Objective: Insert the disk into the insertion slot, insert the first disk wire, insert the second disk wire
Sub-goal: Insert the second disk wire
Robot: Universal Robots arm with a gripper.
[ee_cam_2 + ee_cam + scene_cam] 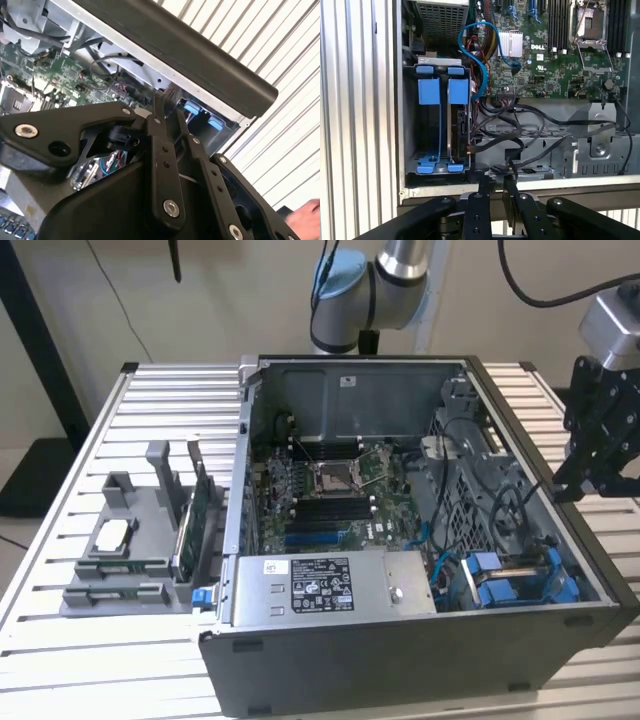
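tray: a grey plastic parts tray (120, 540) is sitting at the exterior view's left, beside the open dark computer case (400, 660).
disk: the silver-grey hard drive in its bright blue plastic carrier (460, 125) is sitting inside the grey metal drive cage bay (407, 120), apparently fully seated.
wires: loose black cables (517, 142) are lying just beside the cage.
claw: the black gripper (496, 184) is hovering near those cables; cannot tell whether it is clenched, released or grasping anything.
step: the disk part is looking done; the first wire is probably in hand.
next move: likely calling for a firm hold on a connector and careful lining-up with the drive's port.
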